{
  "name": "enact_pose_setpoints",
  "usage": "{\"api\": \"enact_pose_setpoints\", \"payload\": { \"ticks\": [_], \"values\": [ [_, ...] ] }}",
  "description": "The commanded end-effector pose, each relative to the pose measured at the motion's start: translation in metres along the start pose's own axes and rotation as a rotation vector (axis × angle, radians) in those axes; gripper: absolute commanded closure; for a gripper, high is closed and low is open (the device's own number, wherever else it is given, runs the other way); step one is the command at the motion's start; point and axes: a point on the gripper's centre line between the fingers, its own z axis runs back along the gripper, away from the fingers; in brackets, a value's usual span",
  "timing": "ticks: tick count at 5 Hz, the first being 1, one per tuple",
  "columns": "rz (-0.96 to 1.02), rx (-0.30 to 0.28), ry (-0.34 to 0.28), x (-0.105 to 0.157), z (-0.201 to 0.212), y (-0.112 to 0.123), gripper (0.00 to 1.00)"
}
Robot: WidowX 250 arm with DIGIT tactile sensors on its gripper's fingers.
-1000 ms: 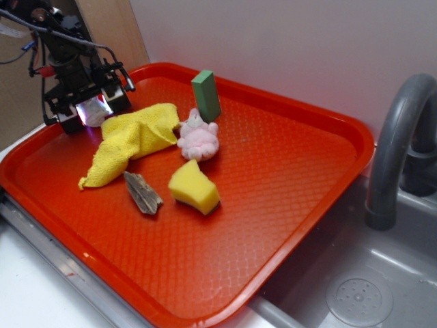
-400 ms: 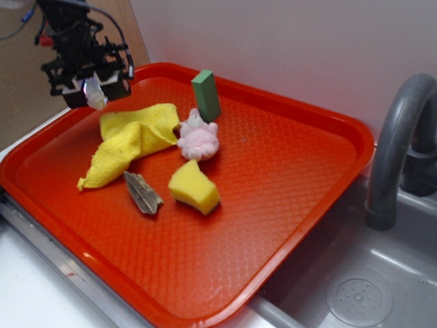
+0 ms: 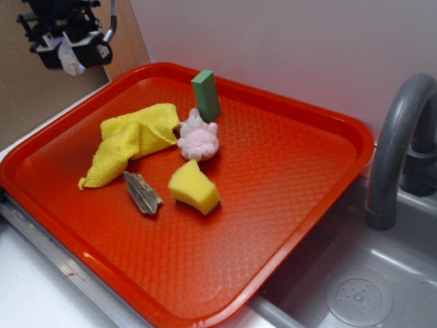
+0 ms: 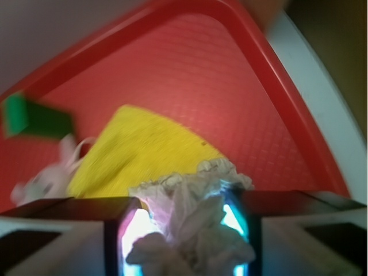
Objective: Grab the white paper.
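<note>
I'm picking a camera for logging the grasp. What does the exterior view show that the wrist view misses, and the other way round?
Only the exterior view shows the yellow foam sponge wedge, the grey wood scrap and the grey sink faucet. Only the wrist view shows the crumpled white paper ball's wrinkles between the end effector fingers. Both show the red plastic tray, yellow cloth, pink plush toy and green block.
</note>
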Motion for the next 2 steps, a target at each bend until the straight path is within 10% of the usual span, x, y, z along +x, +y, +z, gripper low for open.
{"api": "enact_pose_setpoints", "payload": {
  "ticks": [1, 2],
  "values": [
    [-0.141, -0.110, -0.175, -0.0296, 0.0736, -0.0145, 1.00],
    [-0.110, -0.157, -0.156, -0.0280, 0.0704, -0.0124, 1.00]
  ]
}}
